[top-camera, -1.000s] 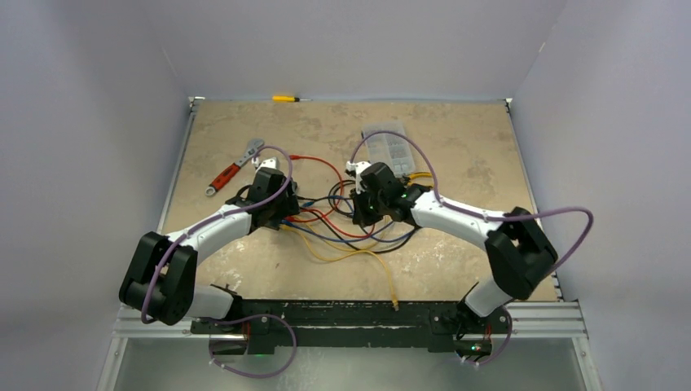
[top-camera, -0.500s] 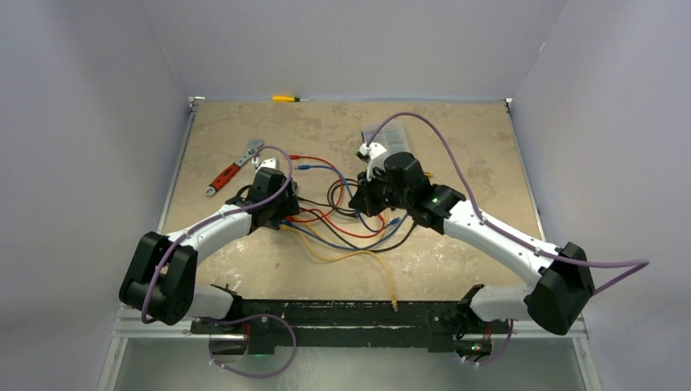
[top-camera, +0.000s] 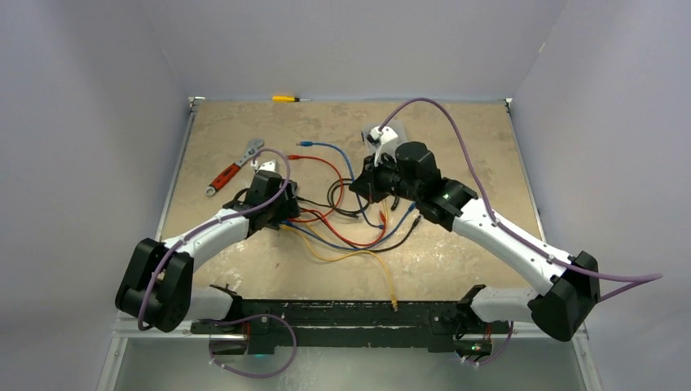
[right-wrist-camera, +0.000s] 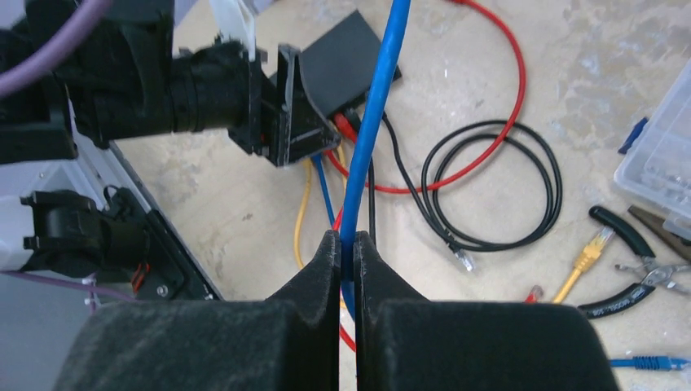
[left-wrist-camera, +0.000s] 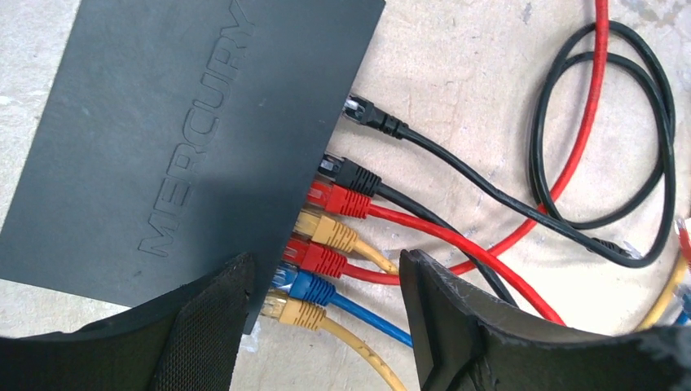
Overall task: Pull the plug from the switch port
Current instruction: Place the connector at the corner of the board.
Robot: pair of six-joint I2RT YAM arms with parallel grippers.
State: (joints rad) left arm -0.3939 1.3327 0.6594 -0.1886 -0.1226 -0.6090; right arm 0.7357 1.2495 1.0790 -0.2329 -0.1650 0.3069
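The black switch (left-wrist-camera: 179, 138) lies on the tabletop (left-wrist-camera: 473, 65); the left gripper (left-wrist-camera: 326, 326) hangs released over its port edge, straddling the plugs (left-wrist-camera: 334, 204). Right of the switch, the right gripper (right-wrist-camera: 347, 244) is clenched on a blue cable (right-wrist-camera: 368, 155).

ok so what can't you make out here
top external: the switch is mostly hidden under the left arm.
left wrist: the left end effector covers the switch's near corner.
right wrist: the blue cable, pinched in the right end effector, leaves the top edge; its far end unseen.

Left hand (left-wrist-camera: 326, 281) hangs low, spread apart; right hand (right-wrist-camera: 346, 244), arm outstretched, is pinched tight.
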